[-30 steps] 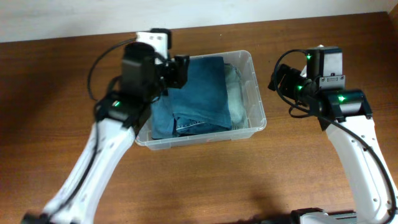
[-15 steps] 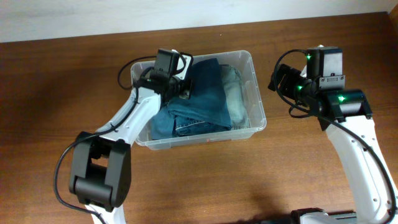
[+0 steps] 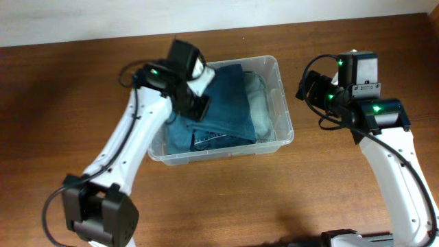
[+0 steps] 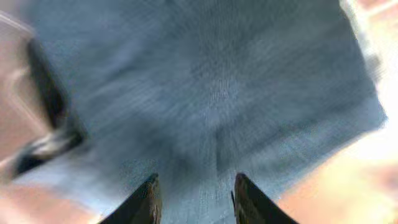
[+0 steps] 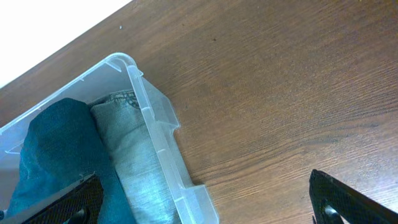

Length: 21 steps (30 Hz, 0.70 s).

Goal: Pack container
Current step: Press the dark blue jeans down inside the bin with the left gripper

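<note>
One container [image 3: 226, 152] was filled with several folded garments, dark denim [image 3: 226, 103] and pale denim [image 3: 259, 110]; the left gripper [image 4: 196, 186] and right gripper [image 5: 205, 196] were spread, empty.

The left wrist view is smeared throughout. Blue denim [image 4: 211, 93] fills it, its seams unreadable, and the bottom edge cuts off all but the tips of the left hand [image 4: 196, 190]. Overhead, the left arm [image 3: 137, 130] hides the far-left corner of the container [image 3: 285, 103]. The right wrist view crops the container at left and bottom, and shows the right hand [image 5: 205, 202] only in the bottom corners.
</note>
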Tool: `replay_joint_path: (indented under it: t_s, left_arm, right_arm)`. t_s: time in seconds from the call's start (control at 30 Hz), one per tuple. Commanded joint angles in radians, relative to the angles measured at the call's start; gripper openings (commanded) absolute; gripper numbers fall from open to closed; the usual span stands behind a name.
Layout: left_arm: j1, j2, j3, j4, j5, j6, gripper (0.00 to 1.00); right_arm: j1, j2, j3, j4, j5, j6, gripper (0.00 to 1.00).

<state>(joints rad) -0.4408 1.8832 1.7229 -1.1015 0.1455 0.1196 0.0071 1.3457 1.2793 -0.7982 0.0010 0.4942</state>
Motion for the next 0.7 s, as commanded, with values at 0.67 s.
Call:
replay_joint_path:
  t_s: [0.67]
  left_arm:
    - [0.068,0.093,0.977,-0.336,-0.404,-0.075,0.67]
  right_arm:
    - [-0.008,-0.008,0.019,0.002,0.015,-0.005,0.98]
